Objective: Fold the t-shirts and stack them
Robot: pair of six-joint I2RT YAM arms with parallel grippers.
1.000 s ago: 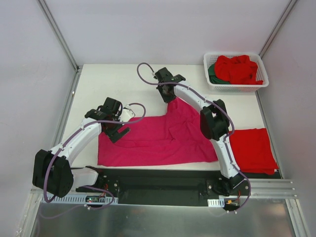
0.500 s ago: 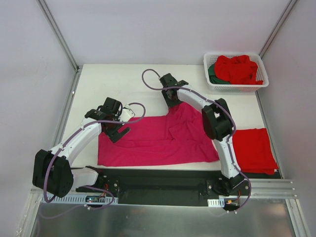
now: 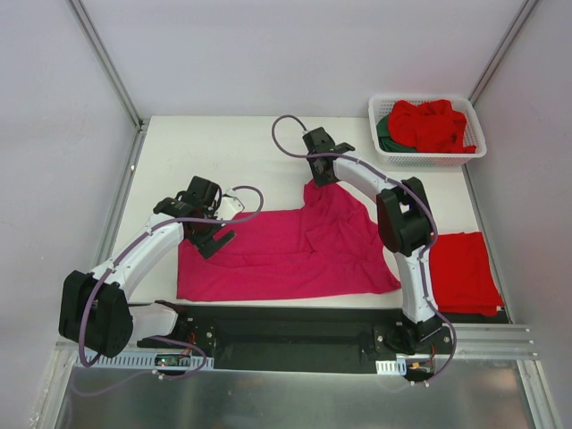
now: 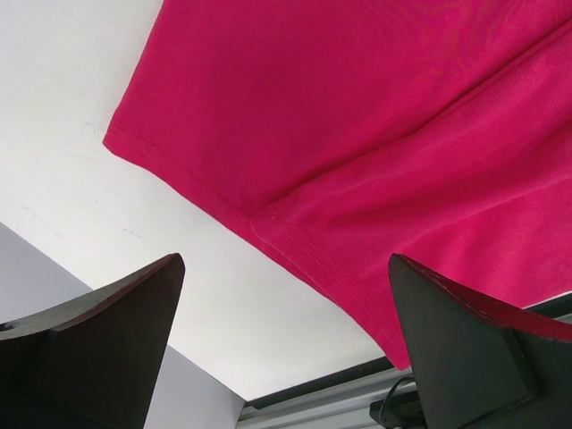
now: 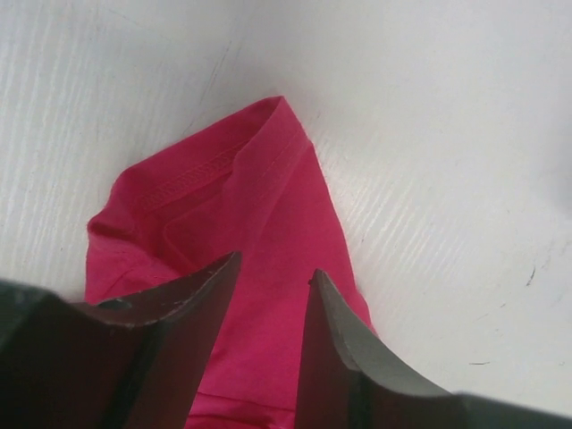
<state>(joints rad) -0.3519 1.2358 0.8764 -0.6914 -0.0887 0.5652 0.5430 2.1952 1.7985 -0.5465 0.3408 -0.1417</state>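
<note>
On your left, the left arm bends out from its base at the near-left corner and leans in over the white worktop (image 3: 197, 152). Its left pincer (image 3: 213, 239) hangs low above the far-left corner of the magenta-pink cloth t-shirt (image 3: 277, 255). In the left wrist view that pincer (image 4: 284, 264) is spread wide. One finger (image 4: 107, 340) is over bare worktop and the other over cloth, with a stitched hem running across between them.

The shirt lies mostly flat along the near half of the worktop. It is wrinkled through the middle, and its long near edge sits close to the black plate in front of the arm bases. Right of centre it is drawn up into a peak toward the far side.

The right arm arches up from the near-right base and stretches far and leftward, with the right pincer (image 3: 320, 174) at that peak. In the right wrist view you see this pincer (image 5: 274, 265) partly open over the shirt, with a hemmed corner poking out past the fingertips.

Bare worktop spreads beyond the shirt's far edge, on both sides of that pincer.

Further right, a folded bright red t-shirt (image 3: 460, 273) lies flat by the near-right edge; the arm hides the gap between it and the magenta one. In the far-right corner, a white slotted plastic basket (image 3: 429, 159) holds crumpled red t-shirts (image 3: 429, 125) and a dark green t-shirt (image 3: 384, 132).
</note>
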